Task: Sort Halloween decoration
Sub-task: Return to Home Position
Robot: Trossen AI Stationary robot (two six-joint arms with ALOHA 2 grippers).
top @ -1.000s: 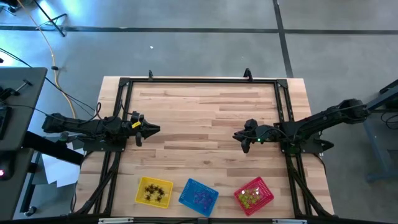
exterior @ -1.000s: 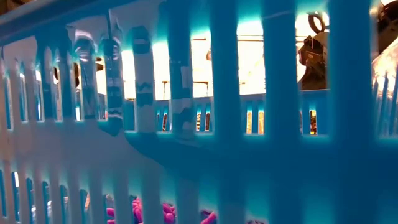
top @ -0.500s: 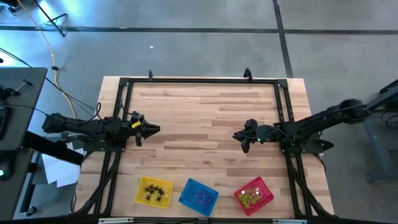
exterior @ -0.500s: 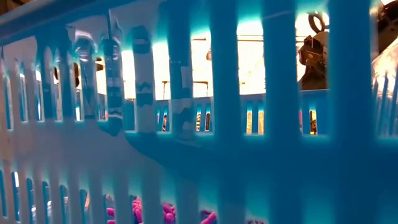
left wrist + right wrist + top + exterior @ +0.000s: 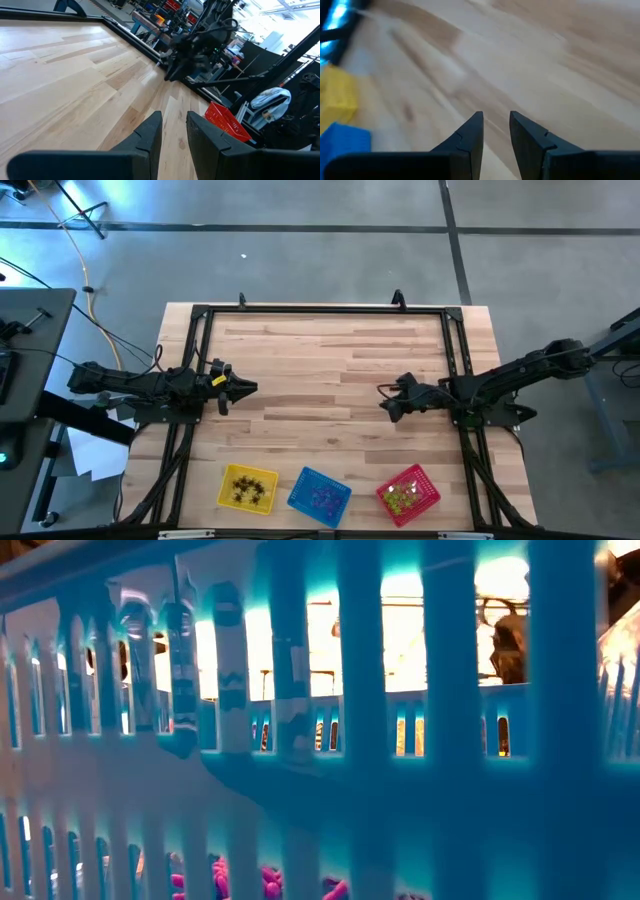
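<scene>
- The spider toys are being kept in three baskets lined up along the worktop (image 5: 320, 360) edge nearest the low camera. The black ones (image 5: 247, 490) are in the yellow basket (image 5: 224, 480), the purple ones (image 5: 322, 498) in the blue basket (image 5: 298, 480), and the yellow-green ones (image 5: 402, 495) in the red basket (image 5: 425, 480).
- The left claw (image 5: 248, 388) is being held over the left side of the worktop. Only a narrow gap is being left between its fingers, with nothing in it.
- The right claw (image 5: 385, 402) is being moved over the right side, tipped down toward the worktop. Its gap is narrow too, and nothing is being gripped.
- Both claws are being kept well apart from the baskets. The yellow basket is being found nearer the left claw, the red one nearer the right.
- No loose toy is being seen on the wood, so the sorting is being judged as done. Each arm probably only needs pulling back to its own side, away from the baskets.
</scene>
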